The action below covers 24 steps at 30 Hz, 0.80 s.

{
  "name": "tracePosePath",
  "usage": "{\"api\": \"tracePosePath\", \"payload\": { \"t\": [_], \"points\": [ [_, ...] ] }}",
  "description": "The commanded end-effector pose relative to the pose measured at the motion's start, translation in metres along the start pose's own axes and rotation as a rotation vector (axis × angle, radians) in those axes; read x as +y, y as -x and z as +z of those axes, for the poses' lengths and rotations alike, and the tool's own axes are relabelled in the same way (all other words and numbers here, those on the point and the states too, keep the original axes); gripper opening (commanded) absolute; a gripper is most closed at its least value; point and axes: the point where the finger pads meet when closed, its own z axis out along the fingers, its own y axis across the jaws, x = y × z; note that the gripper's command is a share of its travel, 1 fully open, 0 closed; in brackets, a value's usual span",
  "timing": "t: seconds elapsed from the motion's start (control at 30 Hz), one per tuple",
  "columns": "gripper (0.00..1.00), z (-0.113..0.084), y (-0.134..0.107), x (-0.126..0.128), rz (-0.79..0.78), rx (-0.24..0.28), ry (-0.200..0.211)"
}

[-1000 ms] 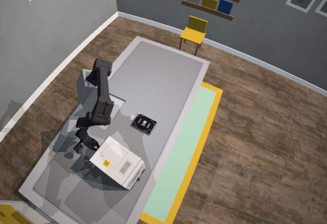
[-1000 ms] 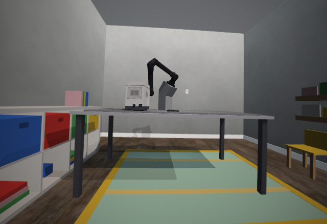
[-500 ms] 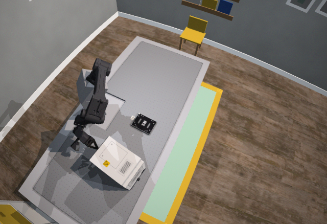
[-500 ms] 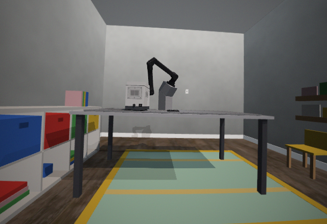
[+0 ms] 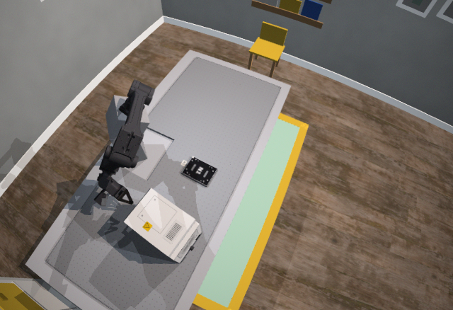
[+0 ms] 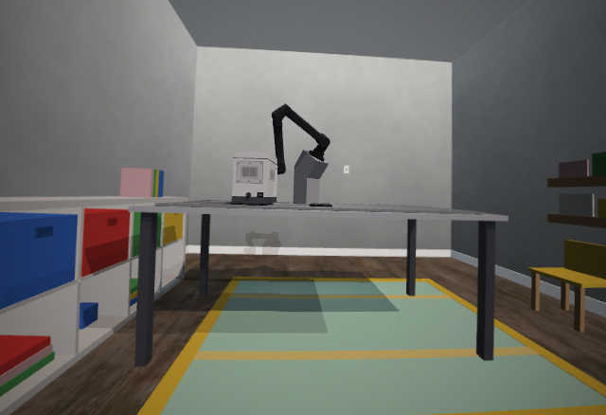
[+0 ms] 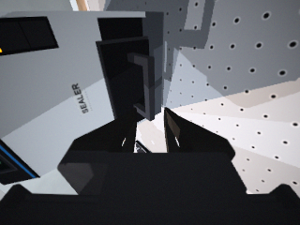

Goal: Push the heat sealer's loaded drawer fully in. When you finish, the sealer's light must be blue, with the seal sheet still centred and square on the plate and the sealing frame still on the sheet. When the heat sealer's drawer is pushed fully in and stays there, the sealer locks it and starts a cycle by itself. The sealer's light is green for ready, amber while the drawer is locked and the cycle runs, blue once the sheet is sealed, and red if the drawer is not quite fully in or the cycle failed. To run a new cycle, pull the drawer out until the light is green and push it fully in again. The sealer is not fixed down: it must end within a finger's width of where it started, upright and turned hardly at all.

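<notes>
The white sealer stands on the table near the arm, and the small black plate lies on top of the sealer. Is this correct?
Not quite. The white sealer does stand on the table near the arm, but the small black plate lies on the table beside the sealer, apart from it, not on top. The top view shows this.

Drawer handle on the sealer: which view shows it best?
Wrist view. The drawer handle is close up, a grey bar on the dark drawer front, just beyond the gripper fingertips. The top view shows only the heat sealer roof with the gripper beside it; the handle is hidden. The exterior view faces another side of the sealer.
</notes>
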Motion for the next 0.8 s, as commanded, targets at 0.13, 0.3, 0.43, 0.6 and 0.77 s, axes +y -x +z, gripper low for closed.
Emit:
{"api": "tracePosePath", "payload": {
  "t": [0.13, 0.3, 0.43, 0.6, 0.77],
  "points": [
    [0.3, -0.011, 0.004, 0.011, -0.038, -0.009, 0.003],
    [0.3, -0.019, 0.004, 0.011, -0.039, -0.009, 0.004],
    [0.3, -0.026, 0.004, 0.011, -0.04, -0.009, 0.004],
    [0.3, -0.026, 0.001, 0.005, -0.036, 0.001, -0.004],
    [0.3, -0.026, 0.002, 0.011, -0.049, 0.004, -0.005]
  ]
}}
